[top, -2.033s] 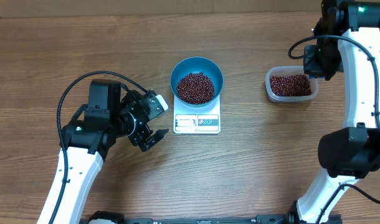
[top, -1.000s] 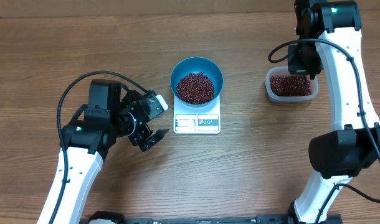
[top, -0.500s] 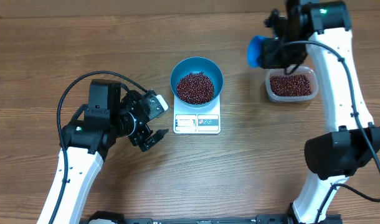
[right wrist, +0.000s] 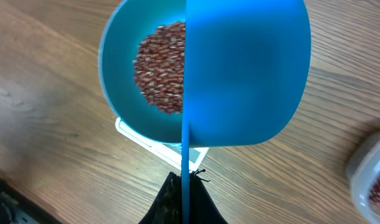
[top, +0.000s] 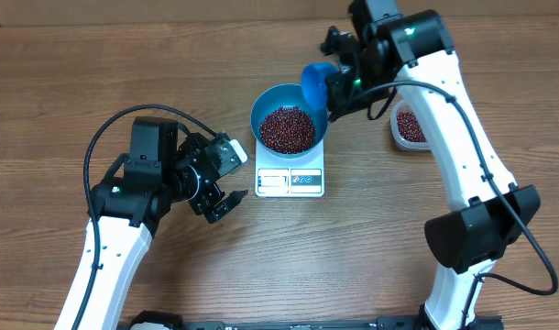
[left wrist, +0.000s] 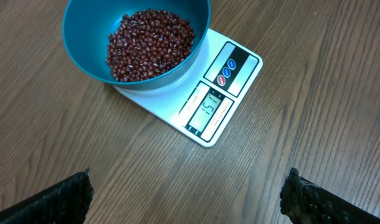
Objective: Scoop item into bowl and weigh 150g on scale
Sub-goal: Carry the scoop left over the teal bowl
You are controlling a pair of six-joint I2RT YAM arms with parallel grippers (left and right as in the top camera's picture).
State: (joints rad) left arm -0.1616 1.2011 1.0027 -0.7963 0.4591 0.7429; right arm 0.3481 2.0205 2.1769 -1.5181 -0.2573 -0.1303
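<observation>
The beans [top: 288,128] are heaped in the bowl [top: 258,115] on the scale [top: 290,181]. A blue scoop [top: 315,84] is pinched in the right hand [top: 342,81] over the bowl's right rim. The left hand [left wrist: 190,202] is spread near the scale. A tub [top: 410,128] is partly hidden by the right arm.

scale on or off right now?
On. The scale shows dark digits in its display window, with the bowl of beans sitting on it.
</observation>
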